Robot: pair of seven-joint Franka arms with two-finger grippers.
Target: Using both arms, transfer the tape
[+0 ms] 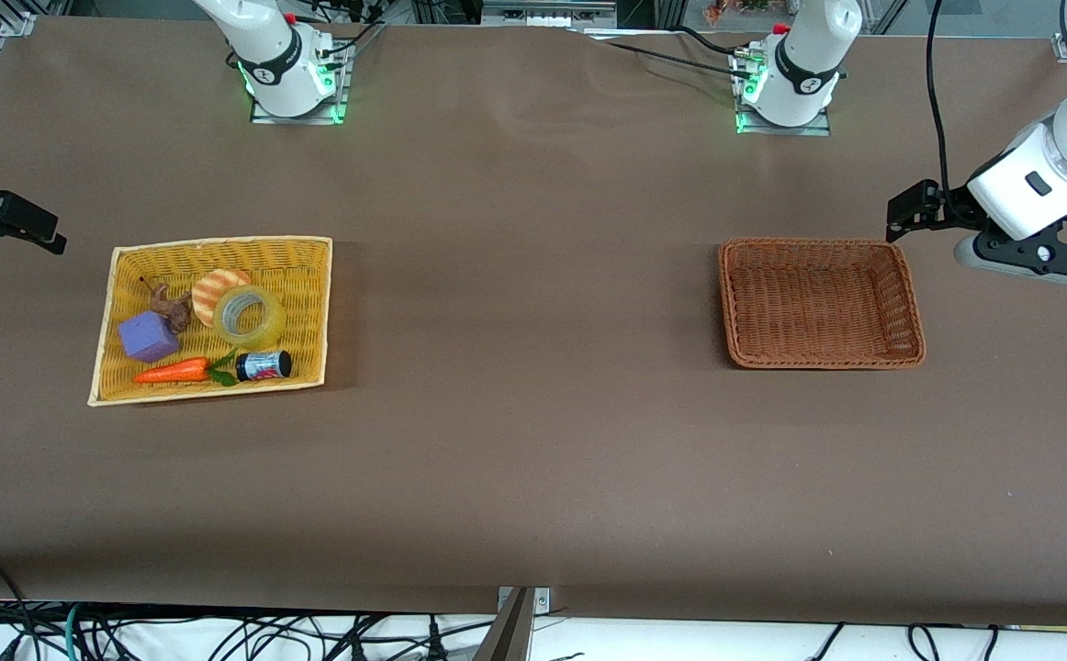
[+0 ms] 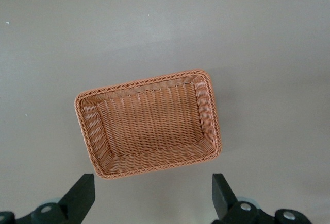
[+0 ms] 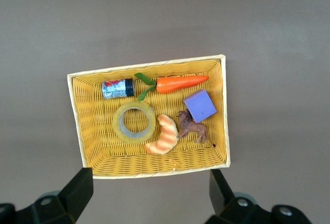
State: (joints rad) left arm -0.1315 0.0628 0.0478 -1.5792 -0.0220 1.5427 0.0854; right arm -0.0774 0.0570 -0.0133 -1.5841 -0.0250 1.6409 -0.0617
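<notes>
Brown matting covers the bench (image 1: 533, 441), which carries two baskets well apart. Toward the right arm's end lies a yellow woven basket (image 1: 313, 312). Nearest the front camera within it are an orange toy carrot (image 1: 171, 371) and a small dark jar (image 1: 264, 365) on its side, the two just beside each other. Next come a purple block (image 1: 148, 336) and the tape (image 1: 250, 317), a translucent yellowish roll lying flat on the basket floor. A striped croissant toy (image 1: 214, 292) touches the tape on the side farther from the camera, and a brown lion figure (image 1: 169, 307) sits between croissant and block.

Toward the left arm's end lies a brown wicker basket (image 1: 905, 303) with nothing in it.

Left end effector (image 1: 908, 209) hangs off that basket's outer end, over bare bench; its wrist view shows the fingers (image 2: 82, 193) spread wide, holding nothing. Right end effector (image 1: 33, 225) hangs over the bench near the table edge, short of the yellow basket; its fingers (image 3: 80, 188) are likewise wide apart and hold nothing.
</notes>
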